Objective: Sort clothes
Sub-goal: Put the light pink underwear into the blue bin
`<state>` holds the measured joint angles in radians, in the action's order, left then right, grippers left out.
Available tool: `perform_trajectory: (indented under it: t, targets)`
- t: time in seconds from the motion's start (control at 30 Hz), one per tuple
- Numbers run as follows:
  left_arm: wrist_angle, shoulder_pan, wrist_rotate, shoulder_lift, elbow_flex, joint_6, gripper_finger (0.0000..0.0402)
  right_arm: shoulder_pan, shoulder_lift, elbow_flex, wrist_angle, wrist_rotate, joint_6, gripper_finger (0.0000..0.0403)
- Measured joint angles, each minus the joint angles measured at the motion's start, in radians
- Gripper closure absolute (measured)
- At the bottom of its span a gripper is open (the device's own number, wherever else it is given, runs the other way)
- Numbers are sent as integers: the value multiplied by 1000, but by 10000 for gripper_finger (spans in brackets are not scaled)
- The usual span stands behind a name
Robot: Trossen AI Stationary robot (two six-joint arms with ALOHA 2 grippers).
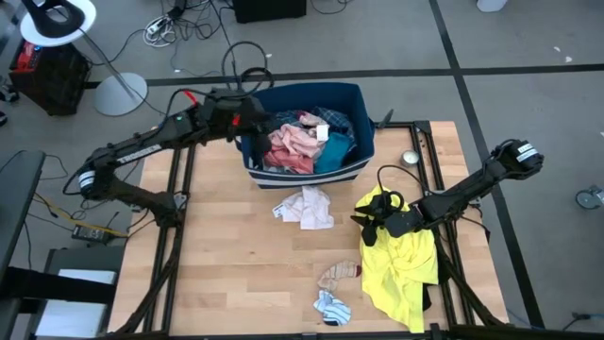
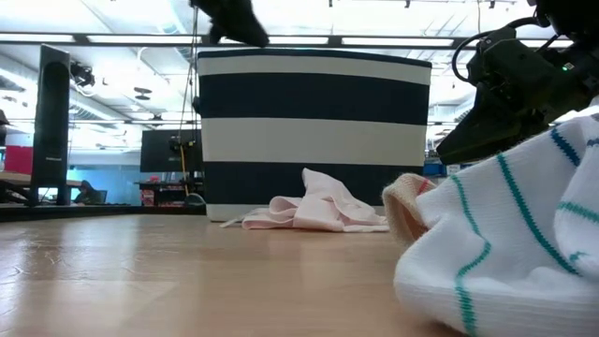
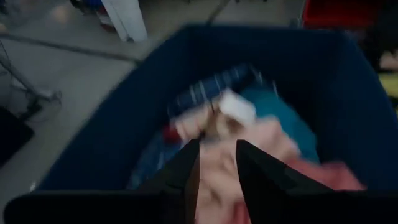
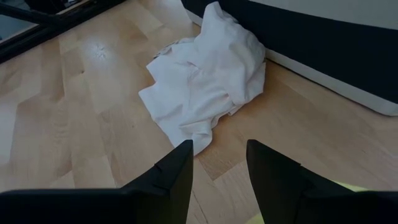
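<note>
On the surface [image 1: 226, 274] lie 4 loose garments: 1 pale pink piece [image 1: 307, 206], 1 yellow shirt [image 1: 401, 264], 1 tan piece [image 1: 337, 275], 1 striped sock [image 1: 332, 307]. More fill the bin [image 1: 363, 123]. Left fingers [image 3: 186, 180] spread over the bin's pink clothes [image 3: 217, 180]; right fingers [image 4: 177, 171] spread, empty, by the yellow shirt.

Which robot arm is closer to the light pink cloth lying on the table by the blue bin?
The right arm, probably. Its right gripper is open, empty and aimed at the pale pink cloth lying on the table. The left gripper is over the bin, pointed at the clothes inside.
</note>
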<state>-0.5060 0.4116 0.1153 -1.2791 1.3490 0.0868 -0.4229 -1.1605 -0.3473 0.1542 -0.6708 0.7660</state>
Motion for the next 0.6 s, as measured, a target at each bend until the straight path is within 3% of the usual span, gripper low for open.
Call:
perform_trajectory:
  t: [0.3,0.6]
  targets:
    - [-414,-56,0,168,-50,-56,291,0,0,0,0,0,16,252]
    - [-293,-191,-5,514,-379,-180,291,0,0,0,1,0,43,252]
